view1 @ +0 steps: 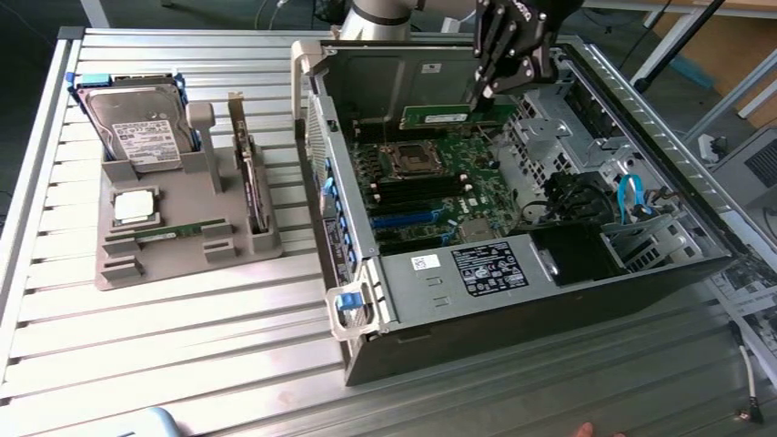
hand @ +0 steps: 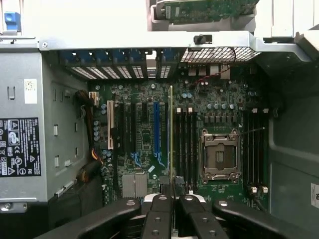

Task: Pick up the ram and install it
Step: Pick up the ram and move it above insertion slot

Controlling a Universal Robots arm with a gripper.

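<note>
You're getting no legible words or numbers here. The hard drive (view1: 118, 102) is carrying a white printed label (view1: 144, 138), its lines too fine to read. The power supply box (hand: 60, 149) is showing a black label (hand: 19, 147) with white print and small symbols, and none of it is making out as characters. Beside that you're seeing a small white sticker (hand: 30, 91) with dark marks, unreadable. The ram (view1: 438, 116) is wearing a pale sticker, its text too small. Another white sticker (hand: 315, 194) is peeking in on the case wall (hand: 294, 159), cut off.
</note>
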